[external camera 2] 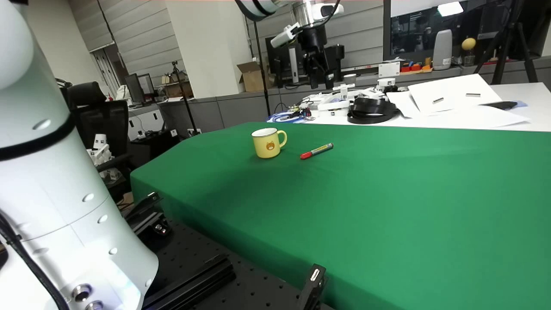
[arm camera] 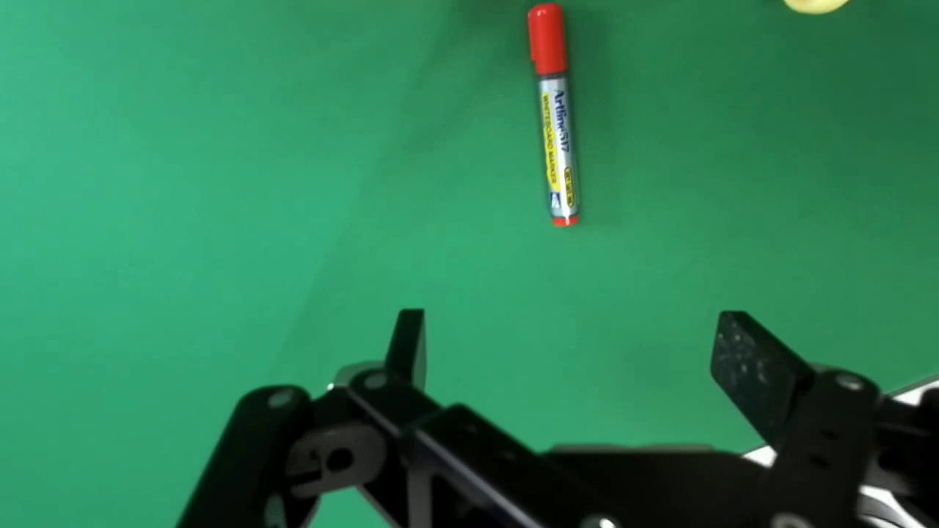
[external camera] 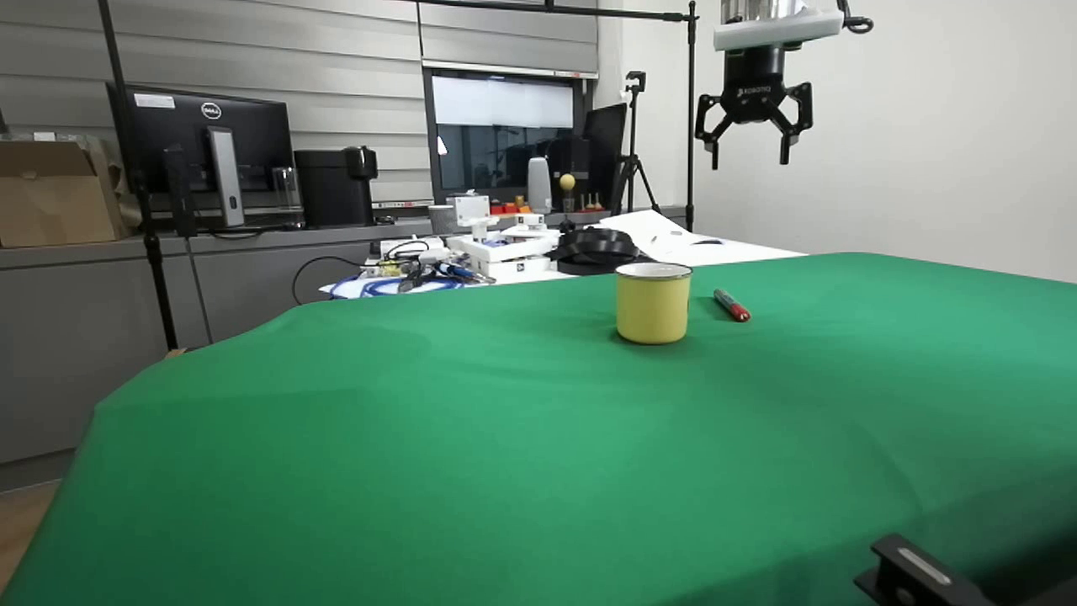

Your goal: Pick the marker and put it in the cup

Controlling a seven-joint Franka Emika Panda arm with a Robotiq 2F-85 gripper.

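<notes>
The marker, with a red cap and a grey and yellow barrel, lies on the green cloth in both exterior views (external camera: 731, 305) (external camera 2: 317, 151) and in the wrist view (arm camera: 556, 125). The yellow cup stands upright beside it, apart from it, in both exterior views (external camera: 652, 305) (external camera 2: 267, 143). Its handle faces the marker's side; only a small yellow edge of it shows in the wrist view (arm camera: 816, 4). My gripper (external camera: 749, 157) is open and empty, high above the table, fingers down. It also shows in an exterior view (external camera 2: 322, 82) and in the wrist view (arm camera: 572, 330).
Behind the cloth, a white table holds papers (external camera 2: 456, 97), a black coiled strap (external camera 2: 372, 110) and white clutter (external camera: 505, 248). A tripod (external camera: 637, 160) stands farther back. Black brackets (external camera: 921, 572) sit at the cloth's near edge by the robot base (external camera 2: 82, 228).
</notes>
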